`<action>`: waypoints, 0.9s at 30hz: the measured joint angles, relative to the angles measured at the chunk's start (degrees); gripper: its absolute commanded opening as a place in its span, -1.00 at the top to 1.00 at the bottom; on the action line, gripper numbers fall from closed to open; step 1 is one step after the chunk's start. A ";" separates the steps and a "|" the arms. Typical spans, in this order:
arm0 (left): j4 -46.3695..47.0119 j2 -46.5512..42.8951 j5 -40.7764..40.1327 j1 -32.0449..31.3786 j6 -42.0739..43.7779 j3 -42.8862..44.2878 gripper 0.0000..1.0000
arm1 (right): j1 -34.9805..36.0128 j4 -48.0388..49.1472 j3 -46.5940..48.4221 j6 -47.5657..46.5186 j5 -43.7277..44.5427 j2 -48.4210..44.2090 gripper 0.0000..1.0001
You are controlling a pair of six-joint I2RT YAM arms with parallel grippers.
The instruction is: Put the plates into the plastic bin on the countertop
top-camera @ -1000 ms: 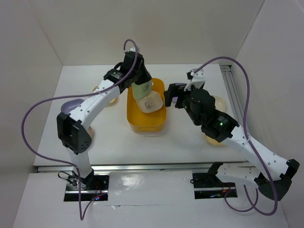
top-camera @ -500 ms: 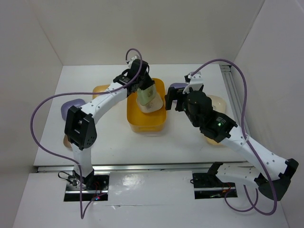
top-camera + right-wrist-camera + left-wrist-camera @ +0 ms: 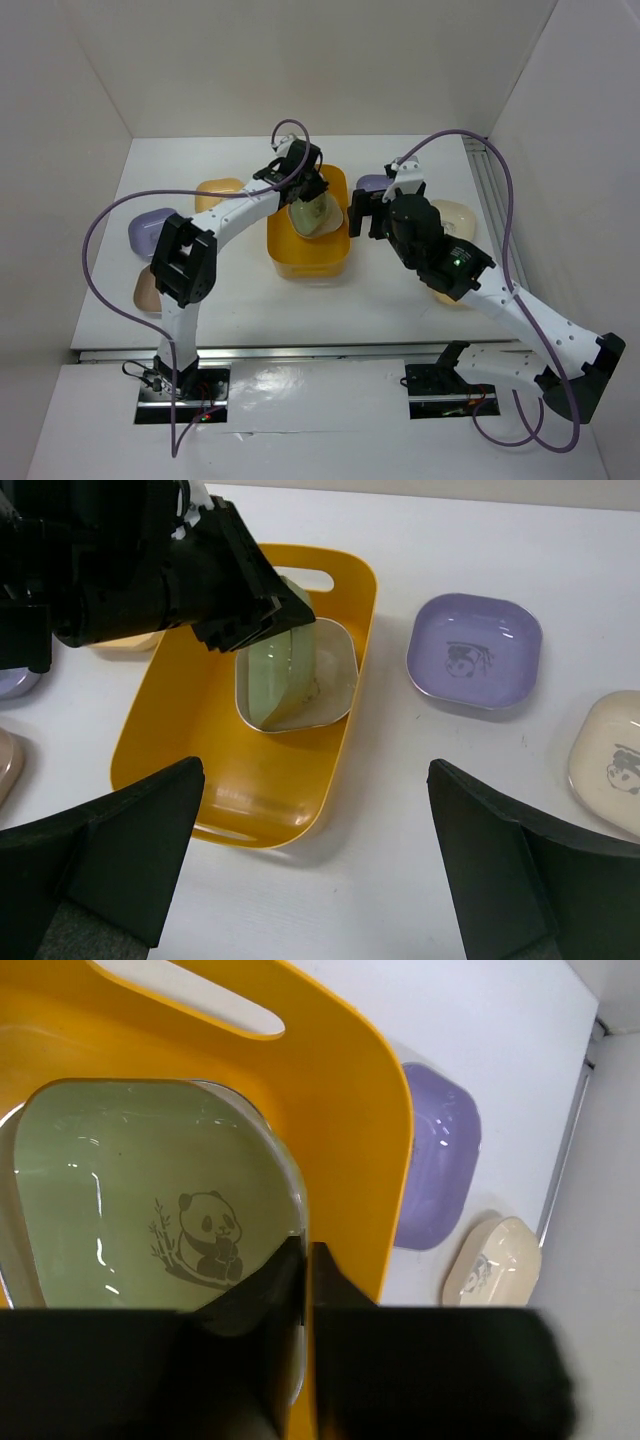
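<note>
- The plastic bin (image 3: pixel 170 750) is a deep orange-yellow tub, glossy and smooth. It has rounded corners and an oval handle slot in its far wall, and it stands mid-desk, nearer the far edge.
- The green plate (image 3: pixel 150 1210) is a pale, shiny rounded square. It carries a dark print of a seated panda with a bamboo sprig. It is inside the bin, tilted, leaning over a cream-white plate (image 3: pixel 330 675) that lies on the bin floor.
- The left gripper (image 3: pixel 308 1250) is black and clenched on the green plate's rim, its jaws almost together.
- The right gripper (image 3: pixel 316 763) hovers to the right of the bin. Its dark padded jaws are spread wide and hold nothing.
- A purple plate (image 3: pixel 475 650), glossy with a panda print, lies just right of the bin's far right corner.
- A cream plate (image 3: pixel 610 765) with the same kind of print lies toward the desk's right edge.
- A yellow plate (image 3: pixel 215 192) lies left of the bin. A lilac plate (image 3: pixel 148 230) and a pinkish-tan plate (image 3: pixel 146 290) sit near the left edge.
- The desk (image 3: pixel 400 300) is flat, plain white and matte. White walls (image 3: pixel 400 70) enclose it, and a metal rail (image 3: pixel 490 190) runs along its right edge.
</note>
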 measured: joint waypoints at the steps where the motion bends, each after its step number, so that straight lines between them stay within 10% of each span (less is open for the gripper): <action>1: -0.09 0.35 0.17 0.00 0.09 0.00 0.30 | -0.15 -0.04 -0.09 0.00 -0.11 0.00 -1.00; 8: 0.70 -0.22 -0.15 -0.50 0.28 -0.02 -0.79 | -1.49 -0.07 -0.13 -0.17 -0.92 -0.09 -1.00; 17: 1.16 -19.93 -6.40 -6.23 3.19 -7.34 -0.99 | -18.78 2.97 -0.26 -0.20 -8.52 4.24 -1.00; 27: -6.08 -44.09 -14.91 -12.79 7.58 -21.94 -0.99 | -38.07 8.11 3.32 -2.25 -22.08 30.47 -1.00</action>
